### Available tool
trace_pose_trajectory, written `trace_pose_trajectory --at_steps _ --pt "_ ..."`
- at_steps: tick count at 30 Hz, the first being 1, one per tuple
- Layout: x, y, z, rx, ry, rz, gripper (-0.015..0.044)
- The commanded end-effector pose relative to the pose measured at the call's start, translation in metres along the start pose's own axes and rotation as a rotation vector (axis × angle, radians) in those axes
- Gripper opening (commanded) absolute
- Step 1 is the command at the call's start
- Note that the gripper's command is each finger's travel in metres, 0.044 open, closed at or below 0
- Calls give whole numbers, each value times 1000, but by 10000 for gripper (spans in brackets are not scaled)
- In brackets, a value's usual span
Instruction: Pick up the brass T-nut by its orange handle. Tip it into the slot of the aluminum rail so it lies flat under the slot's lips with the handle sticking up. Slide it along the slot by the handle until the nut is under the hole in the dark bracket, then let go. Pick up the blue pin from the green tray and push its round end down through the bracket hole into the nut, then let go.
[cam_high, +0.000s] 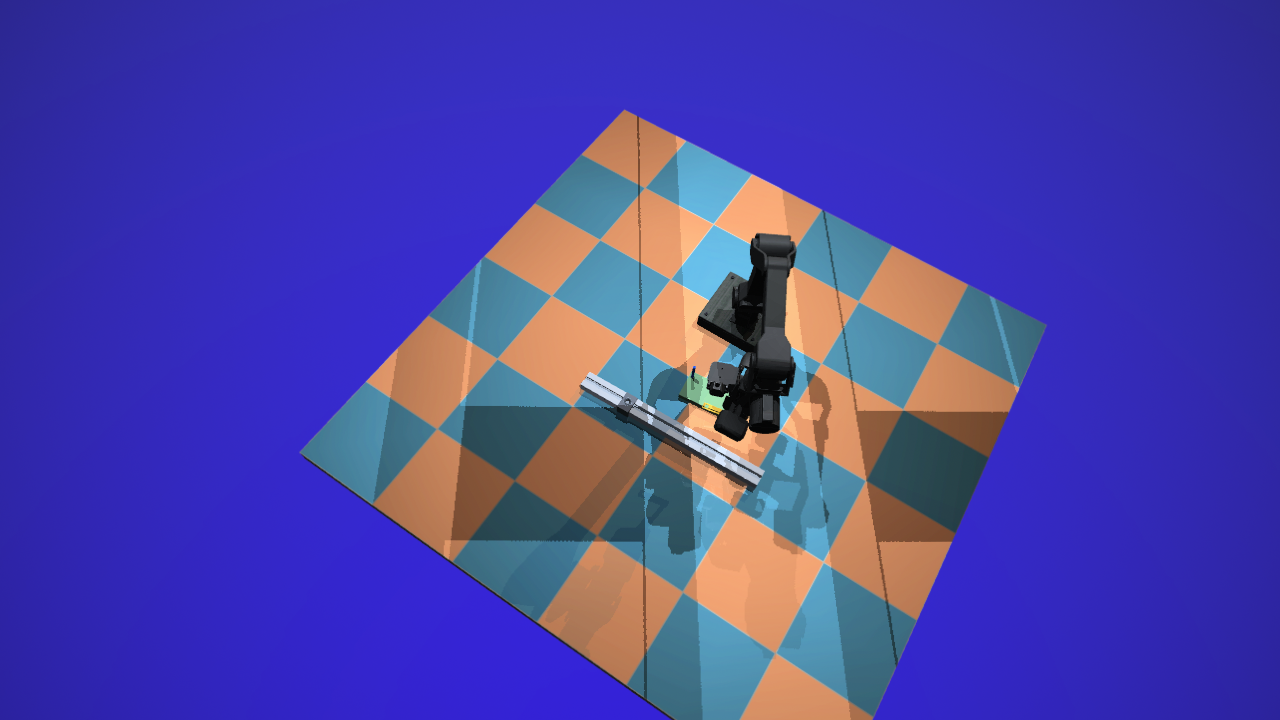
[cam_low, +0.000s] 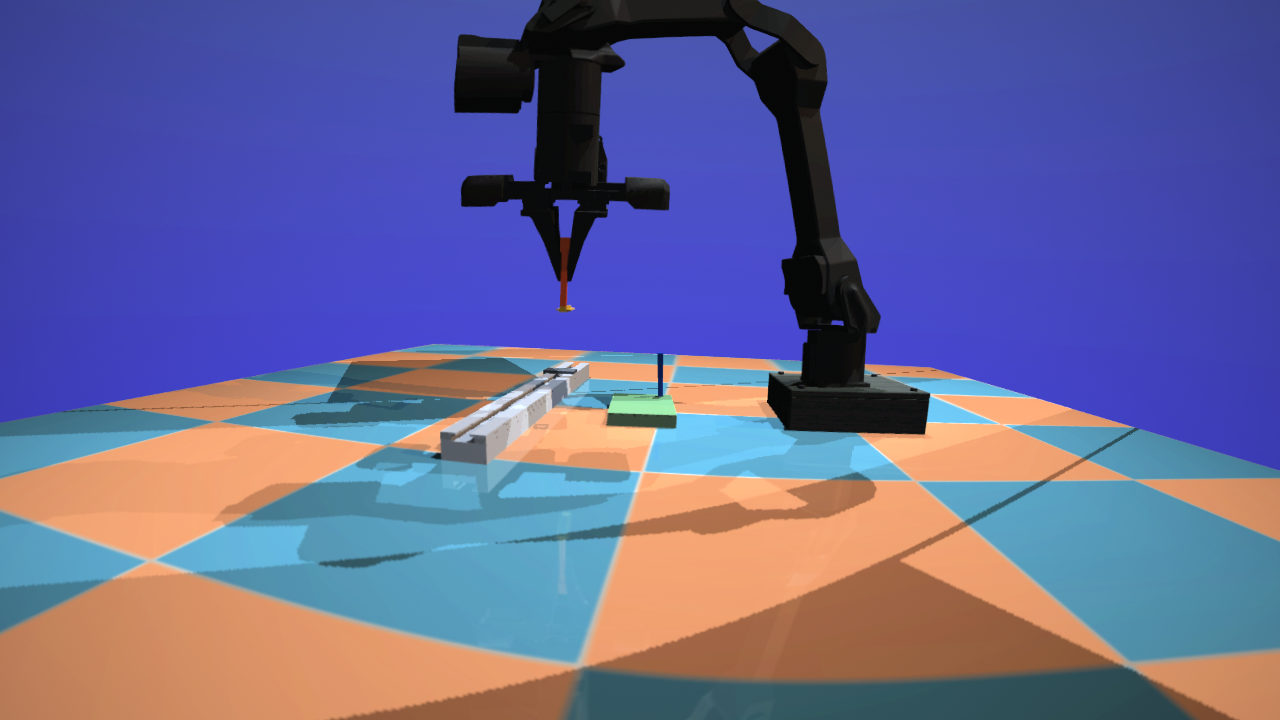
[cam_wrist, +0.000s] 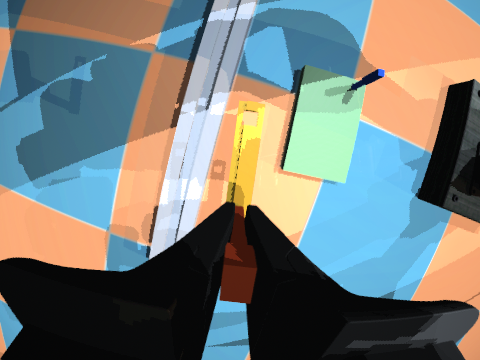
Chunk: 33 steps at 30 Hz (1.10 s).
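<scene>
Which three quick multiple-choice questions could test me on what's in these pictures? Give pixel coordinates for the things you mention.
1. Where is the blue pin (cam_high: 693, 370) (cam_low: 660, 374) (cam_wrist: 367, 80)?
A) in the rail's slot
B) at the green tray (cam_high: 693, 394) (cam_low: 641, 411) (cam_wrist: 322, 130)
C) between the gripper's fingers

2. What colour is the T-nut's handle?
A) orange-red
B) white
C) purple

3. How is the gripper (cam_low: 564, 277) (cam_wrist: 239, 212)?
A) wide open
B) shut on nothing
C) shut on the handle (cam_low: 564, 255) (cam_wrist: 238, 284)

Answers:
1 B: the pin stands up from the tray.
2 A: the exterior view shows an orange-red stem above the brass nut (cam_low: 565, 308) (cam_wrist: 250, 150).
3 C: both fingertips pinch the handle, and the nut hangs in the air.
</scene>
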<state>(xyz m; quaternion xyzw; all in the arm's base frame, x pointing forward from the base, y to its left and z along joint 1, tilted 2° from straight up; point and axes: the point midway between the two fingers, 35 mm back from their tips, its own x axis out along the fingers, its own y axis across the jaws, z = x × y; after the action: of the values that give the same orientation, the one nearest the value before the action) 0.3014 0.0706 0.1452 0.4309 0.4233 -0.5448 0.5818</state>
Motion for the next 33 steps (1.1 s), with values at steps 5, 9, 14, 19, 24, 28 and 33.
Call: trace_pose_trajectory --at_steps 5,9,14,19,24,28,33 --pt "-3 11 -10 20 6 -1 -150" --pt "-4 16 -14 29 7 -3 -150" --pt "-5 22 -20 41 7 -5 -150" --pt "-5 28 -26 53 8 -8 -150" --pt "-5 34 -31 65 8 -11 -150" --pt "-5 38 -36 74 8 -14 -150" --pt "-5 44 -42 86 8 -17 -150"
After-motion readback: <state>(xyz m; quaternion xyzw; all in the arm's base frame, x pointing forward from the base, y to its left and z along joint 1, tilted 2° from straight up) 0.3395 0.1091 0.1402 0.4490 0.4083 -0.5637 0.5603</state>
